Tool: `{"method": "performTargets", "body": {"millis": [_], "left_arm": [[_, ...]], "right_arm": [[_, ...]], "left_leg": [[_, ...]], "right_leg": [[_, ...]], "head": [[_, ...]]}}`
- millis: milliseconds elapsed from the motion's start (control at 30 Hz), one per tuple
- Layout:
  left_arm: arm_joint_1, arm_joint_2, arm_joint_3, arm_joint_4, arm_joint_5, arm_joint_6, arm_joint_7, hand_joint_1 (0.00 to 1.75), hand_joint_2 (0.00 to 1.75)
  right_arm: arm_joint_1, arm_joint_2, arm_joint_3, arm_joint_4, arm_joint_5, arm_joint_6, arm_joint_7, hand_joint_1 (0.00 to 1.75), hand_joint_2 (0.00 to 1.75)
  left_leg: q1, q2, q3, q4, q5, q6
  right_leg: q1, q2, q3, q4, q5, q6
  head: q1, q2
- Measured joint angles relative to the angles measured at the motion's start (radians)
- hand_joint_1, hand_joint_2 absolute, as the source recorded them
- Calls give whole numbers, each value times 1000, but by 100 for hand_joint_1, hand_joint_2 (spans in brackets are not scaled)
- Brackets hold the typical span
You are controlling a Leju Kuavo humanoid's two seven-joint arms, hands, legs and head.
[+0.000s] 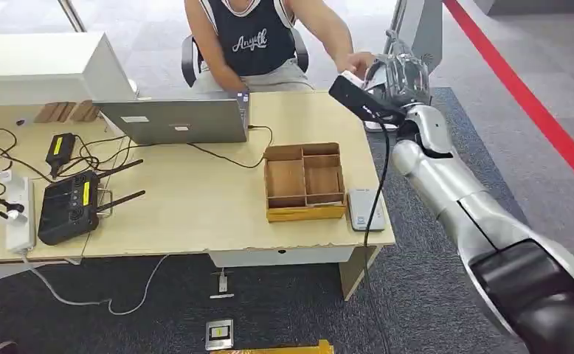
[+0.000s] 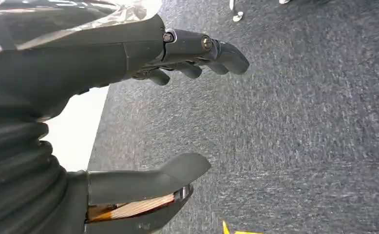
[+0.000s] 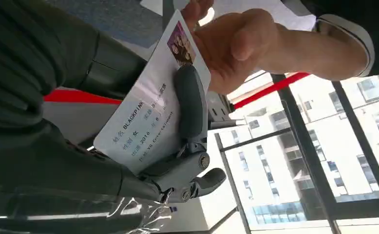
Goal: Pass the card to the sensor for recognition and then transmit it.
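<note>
My right hand is raised past the table's far right corner and holds a white card with printed text and a small photo. In the right wrist view a dark finger of my right hand presses across the card's face. A seated person's hand touches the card's far end; that hand also meets mine in the head view. The flat grey sensor lies at the table's right edge, well below my hand. My left hand hangs over grey carpet with fingers apart and holds nothing.
A wooden compartment box sits beside the sensor. A laptop, a black controller, a power strip and loose cables cover the left of the table. A black cable hangs past the table's right edge.
</note>
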Motion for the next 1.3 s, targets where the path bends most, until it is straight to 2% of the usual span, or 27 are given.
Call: {"method": "performTargets", "body": {"millis": [333, 600, 633, 667, 700, 833, 867, 1300], "left_arm": [[1, 0, -62, 0, 0, -10, -24, 0, 175], [-1, 1, -116, 0, 0, -16, -22, 0, 175], [-1, 1, -120, 0, 0, -17, -22, 0, 175], [0, 2, -125, 0, 0, -17, -21, 0, 175], [1, 2, -131, 0, 0, -18, -21, 0, 175], [4, 5, -142, 0, 0, -19, -26, 0, 175], [4, 5, -143, 0, 0, -19, -27, 0, 175], [6, 13, -166, 0, 0, -31, -36, 0, 175]], "right_arm": [[-63, 96, 44, 53, 90, 81, 33, 175, 175], [-90, 149, 80, 123, 132, 125, 74, 175, 175], [-90, 155, 83, 130, 133, 128, 79, 168, 175], [-90, 160, 87, 140, 134, 128, 82, 75, 175], [-92, 165, 89, 150, 134, 128, 84, 51, 175], [-91, 178, 102, 179, 130, 127, 85, 51, 175], [-91, 179, 104, 187, 128, 126, 86, 2, 175], [-79, 180, 121, 248, 132, 122, 105, 0, 175]], "left_leg": [[0, 0, -1, 0, 0, 0], [0, 0, 0, 0, 0, 0], [0, 0, -1, 0, 0, 0], [0, 0, -1, 0, 0, 0], [0, 0, -1, 0, 0, 0], [0, 0, 0, 0, 0, 0], [0, 0, -1, 0, 0, 0], [0, 0, -1, 0, 0, -1]], "right_leg": [[0, 0, -1, 0, 0, 0], [0, 0, -1, 0, 0, 0], [0, 0, -1, 0, 0, 0], [0, 0, -1, 0, 0, 0], [0, 0, -1, 0, 0, 0], [0, 0, -1, 0, 0, 0], [0, 0, -1, 0, 0, 0], [0, 0, -2, 0, 0, 0]], "head": [[0, 0], [0, 0], [0, 0], [0, 0], [0, 0], [0, 0], [0, 0], [0, 0]]}}
